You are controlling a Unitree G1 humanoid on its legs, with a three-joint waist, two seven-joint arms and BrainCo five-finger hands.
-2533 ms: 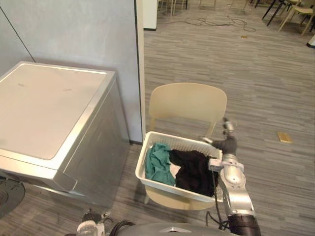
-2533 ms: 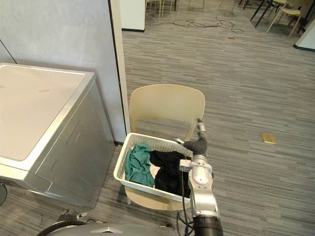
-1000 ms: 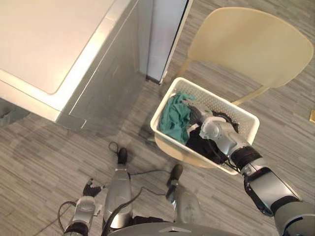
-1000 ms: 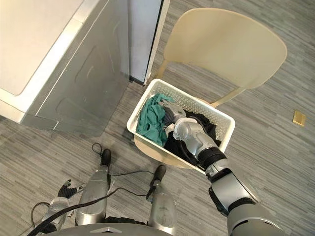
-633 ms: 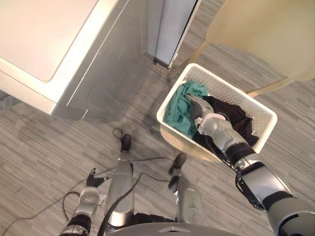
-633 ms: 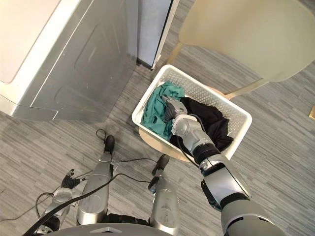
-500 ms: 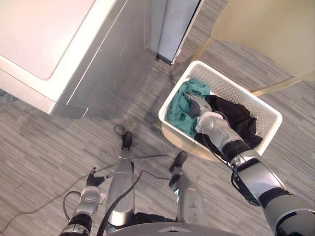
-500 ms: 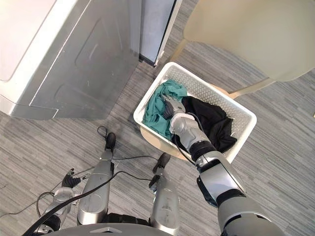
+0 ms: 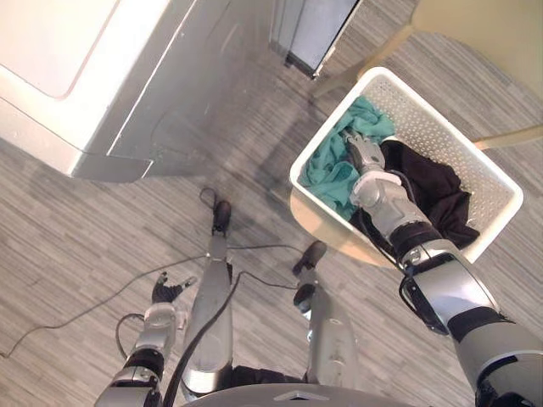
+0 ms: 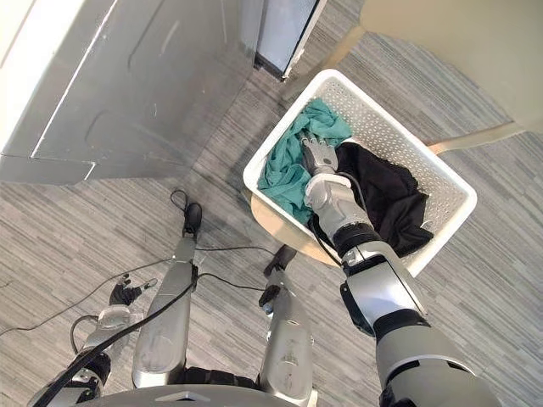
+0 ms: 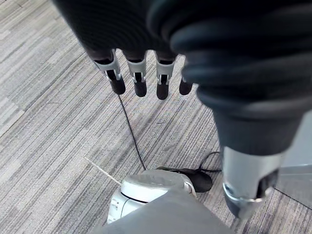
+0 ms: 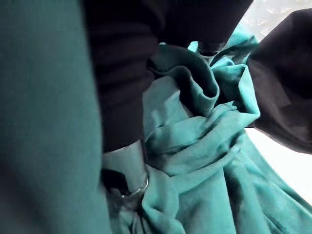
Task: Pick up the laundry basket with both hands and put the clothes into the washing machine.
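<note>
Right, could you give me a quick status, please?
Right hand down in the basket on the teal garment, grip unclear. Left hand open, low by the floor. Basket on the chair; washing machine door open.

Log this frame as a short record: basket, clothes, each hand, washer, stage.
container: white laundry basket on the beige chair, not lifted
contents: teal garment and black garment in the basket
right arm: right hand in the basket, on the teal garment
left arm: left hand low over the floor, fingers straight, holding nothing
machine: washing machine left of the basket, door open
stage: neither hand on the basket's rim
</note>
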